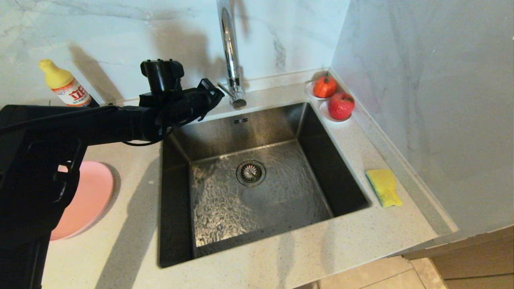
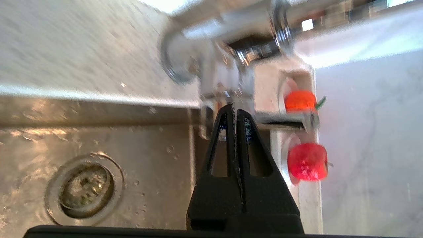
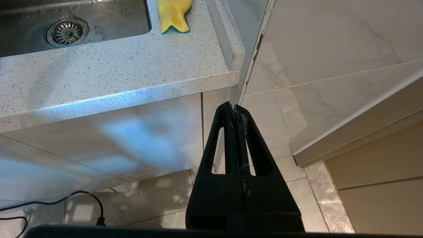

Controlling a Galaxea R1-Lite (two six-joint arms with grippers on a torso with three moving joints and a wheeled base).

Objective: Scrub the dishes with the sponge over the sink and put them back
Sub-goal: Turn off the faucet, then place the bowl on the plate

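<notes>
Head view: black left arm nearest, reaching over the counter; left gripper (image 1: 213, 94) closed, empty, near the base of the tall chrome faucet (image 1: 229, 52). Wide matte pink plate (image 1: 90, 196) on the counter left of the square brushed-steel sink (image 1: 257, 176); yellow waisted foam sponge (image 1: 384, 186) on the counter right of it. No teal bowl seen.

Left wrist view: fingers pressed together, tips close to the faucet lever. Judged step: turning water on; advisable to push the lever gently, square on.

Right wrist view: right gripper (image 3: 235, 112) closed, empty, parked above counter level.
</notes>
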